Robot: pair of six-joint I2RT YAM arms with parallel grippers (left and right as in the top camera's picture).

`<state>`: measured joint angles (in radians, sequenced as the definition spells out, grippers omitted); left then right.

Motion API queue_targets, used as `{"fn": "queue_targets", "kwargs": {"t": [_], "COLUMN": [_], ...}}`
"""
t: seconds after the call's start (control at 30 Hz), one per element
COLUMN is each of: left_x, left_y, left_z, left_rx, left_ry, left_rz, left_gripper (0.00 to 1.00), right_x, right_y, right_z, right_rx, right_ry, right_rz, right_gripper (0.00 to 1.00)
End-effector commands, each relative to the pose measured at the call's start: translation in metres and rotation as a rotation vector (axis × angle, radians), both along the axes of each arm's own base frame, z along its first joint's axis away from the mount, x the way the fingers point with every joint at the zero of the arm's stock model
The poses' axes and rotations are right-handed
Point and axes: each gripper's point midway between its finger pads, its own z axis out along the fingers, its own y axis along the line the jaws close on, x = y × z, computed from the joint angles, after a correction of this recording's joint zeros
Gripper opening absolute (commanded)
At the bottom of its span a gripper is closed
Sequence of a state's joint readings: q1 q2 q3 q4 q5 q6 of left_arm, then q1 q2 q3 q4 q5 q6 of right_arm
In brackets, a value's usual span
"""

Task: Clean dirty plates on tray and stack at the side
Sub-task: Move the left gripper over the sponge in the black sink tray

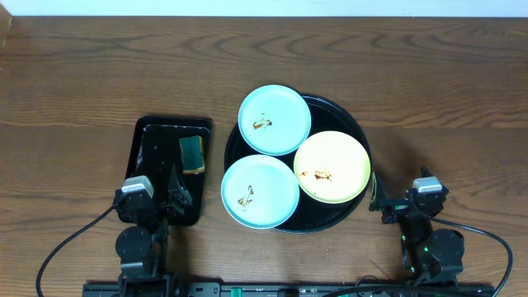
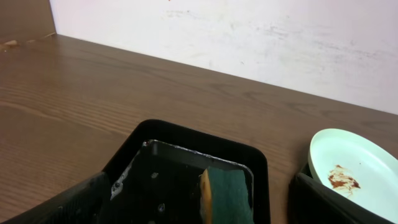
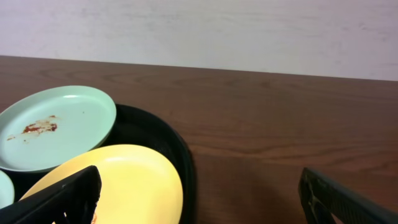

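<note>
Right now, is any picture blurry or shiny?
Overhead: sharp, evenly lit, a soft shadow right of the tray. Left wrist: the left claw's fingers look blurry, and the small tray shows glare. Right wrist: the right claw's fingers blur too.

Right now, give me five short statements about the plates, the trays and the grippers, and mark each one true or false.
1. Two pale blue plates and one yellow plate sit on the round tray. True.
2. The yellow plate is clean. False: it has a brown smear in its middle, as do both blue ones.
3. A sponge lies in the rectangular tray on the left arm's side. True.
4. The right gripper is shut on a plate. False: it is open and empty, like the left gripper.
5. One plate is already stacked on the table beside the round tray. False: all three are on the round tray.
</note>
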<state>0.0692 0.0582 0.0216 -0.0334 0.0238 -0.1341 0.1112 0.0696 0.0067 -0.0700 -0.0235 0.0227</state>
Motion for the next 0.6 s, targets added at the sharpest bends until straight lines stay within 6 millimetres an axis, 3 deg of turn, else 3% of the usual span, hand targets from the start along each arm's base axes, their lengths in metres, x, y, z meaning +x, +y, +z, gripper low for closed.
{"fn": "queue_targets", "kwargs": {"t": [0.0,0.17,0.37,0.57], "left_x": [-0.002,-0.001,-0.004,0.007], "left_y": [-0.001,-0.018,-0.023,-0.029], "left_z": [-0.018,-0.016,-0.023,0.006], "left_rx": [-0.023,-0.073,-0.154,-0.165], "left_ry": [0.052,0.053,0.166,0.264], "left_rz": [0.002,-0.094,-0.098,-0.134], "left_gripper": [0.91,0.91,0.91,0.91], "right_x": [-0.001,-0.001,-0.001,-0.001], "right_y": [0.003,0.003,0.003,0.003], "right_z": [0.0,0.0,0.0,0.0], "right_rx": [-0.001,-0.001,-0.001,-0.001], "right_ry": [0.0,0.0,0.0,0.0], "right_rz": [0.014,0.014,0.014,0.014], "right_gripper": [0.99,0.99,0.99,0.99]}}
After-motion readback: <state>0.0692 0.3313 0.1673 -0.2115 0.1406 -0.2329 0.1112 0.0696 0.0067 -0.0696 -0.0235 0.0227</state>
